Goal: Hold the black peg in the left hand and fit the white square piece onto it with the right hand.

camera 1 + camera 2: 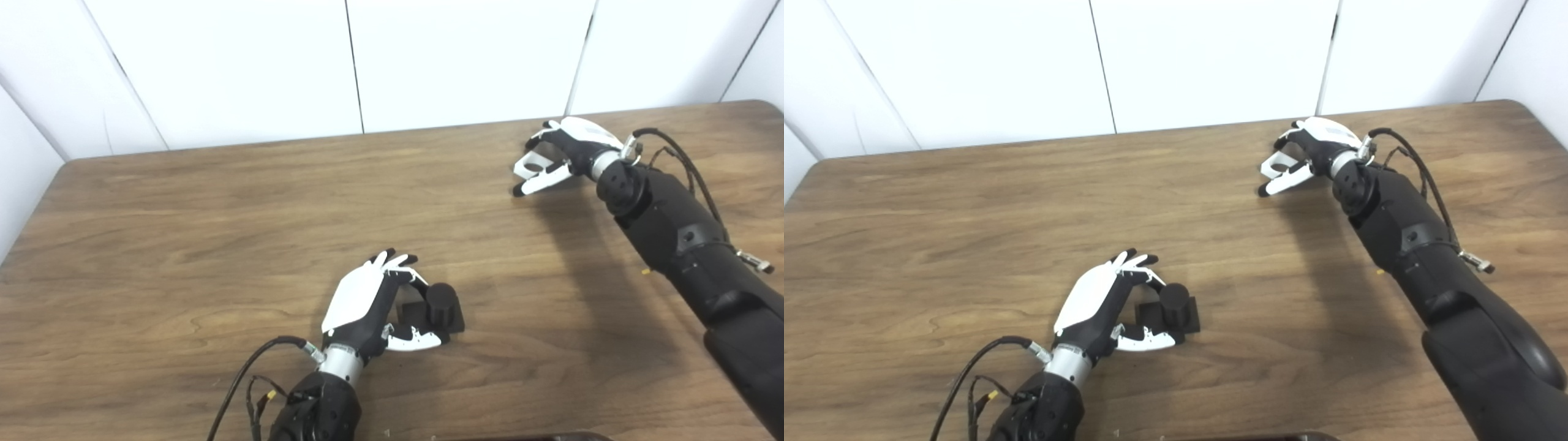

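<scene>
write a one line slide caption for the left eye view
Left robot hand cups the black peg on the table; right robot hand reaches the white square piece.

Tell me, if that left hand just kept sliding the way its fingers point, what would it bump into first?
The left hand is curled around the black peg, which sits right at its fingertips, so the peg comes first. Past the peg, only bare table shows. The white square piece lies far off to the right, at the right hand.

Bare table point(245, 233) between both robot hands.
</scene>
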Controlling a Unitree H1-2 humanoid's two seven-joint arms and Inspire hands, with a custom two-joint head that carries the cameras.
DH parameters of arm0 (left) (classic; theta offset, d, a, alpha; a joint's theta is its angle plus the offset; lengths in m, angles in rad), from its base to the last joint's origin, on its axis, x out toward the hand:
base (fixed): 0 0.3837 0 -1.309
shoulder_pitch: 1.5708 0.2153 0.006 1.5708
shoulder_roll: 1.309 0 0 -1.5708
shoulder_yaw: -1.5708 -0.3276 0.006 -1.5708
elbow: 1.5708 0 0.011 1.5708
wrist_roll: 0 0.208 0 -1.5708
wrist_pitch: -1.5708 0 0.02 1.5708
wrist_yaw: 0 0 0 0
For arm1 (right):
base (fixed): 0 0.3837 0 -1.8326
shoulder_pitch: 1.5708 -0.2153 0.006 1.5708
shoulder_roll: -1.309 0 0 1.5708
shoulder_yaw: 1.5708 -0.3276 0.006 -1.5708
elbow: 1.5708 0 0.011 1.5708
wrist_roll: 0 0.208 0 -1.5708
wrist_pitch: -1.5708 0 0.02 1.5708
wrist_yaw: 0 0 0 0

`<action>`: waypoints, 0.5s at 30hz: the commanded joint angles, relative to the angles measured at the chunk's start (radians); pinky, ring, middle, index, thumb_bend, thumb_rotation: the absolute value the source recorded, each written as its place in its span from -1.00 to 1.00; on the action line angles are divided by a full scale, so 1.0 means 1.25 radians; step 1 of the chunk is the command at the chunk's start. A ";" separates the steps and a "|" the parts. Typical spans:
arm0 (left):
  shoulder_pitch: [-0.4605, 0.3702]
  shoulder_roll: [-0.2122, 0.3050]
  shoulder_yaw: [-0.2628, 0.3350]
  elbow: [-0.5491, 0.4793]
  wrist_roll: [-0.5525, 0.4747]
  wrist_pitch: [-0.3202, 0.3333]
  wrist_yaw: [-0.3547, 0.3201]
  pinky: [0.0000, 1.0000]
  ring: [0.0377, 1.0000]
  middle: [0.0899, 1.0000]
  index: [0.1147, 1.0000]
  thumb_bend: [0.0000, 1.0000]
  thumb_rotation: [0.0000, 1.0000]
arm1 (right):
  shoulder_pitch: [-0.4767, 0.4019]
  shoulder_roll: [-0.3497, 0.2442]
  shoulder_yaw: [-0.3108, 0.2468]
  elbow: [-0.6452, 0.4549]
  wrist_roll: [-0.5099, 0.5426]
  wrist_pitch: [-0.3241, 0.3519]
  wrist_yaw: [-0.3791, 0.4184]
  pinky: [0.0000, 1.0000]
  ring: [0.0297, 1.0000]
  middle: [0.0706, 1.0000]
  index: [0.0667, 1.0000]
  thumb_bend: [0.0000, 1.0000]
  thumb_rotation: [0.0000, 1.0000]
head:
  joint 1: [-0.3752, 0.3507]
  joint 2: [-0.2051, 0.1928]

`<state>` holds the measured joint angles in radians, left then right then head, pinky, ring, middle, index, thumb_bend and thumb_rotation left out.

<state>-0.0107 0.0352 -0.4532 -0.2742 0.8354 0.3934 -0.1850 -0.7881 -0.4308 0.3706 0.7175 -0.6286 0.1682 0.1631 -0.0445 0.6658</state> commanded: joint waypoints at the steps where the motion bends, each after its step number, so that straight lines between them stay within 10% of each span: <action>1: 0.009 0.016 0.006 0.036 0.026 0.022 0.000 1.00 1.00 0.79 -0.16 0.01 -0.85 | -0.060 -0.007 -0.001 -0.006 -0.008 -0.022 -0.022 1.00 1.00 1.00 0.62 0.79 -0.12 | 0.000 0.001; 15: 0.009 0.010 0.007 0.036 0.024 0.023 0.007 1.00 1.00 0.78 -0.16 0.01 -0.84 | -0.066 -0.018 0.007 0.002 -0.023 -0.015 -0.022 1.00 1.00 1.00 0.61 0.76 -0.11 | -0.011 -0.004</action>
<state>-0.0056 0.0308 -0.4532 -0.2736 0.8354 0.3935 -0.1739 -0.8003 -0.4317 0.3821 0.7360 -0.6487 0.1677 0.1577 -0.0583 0.6611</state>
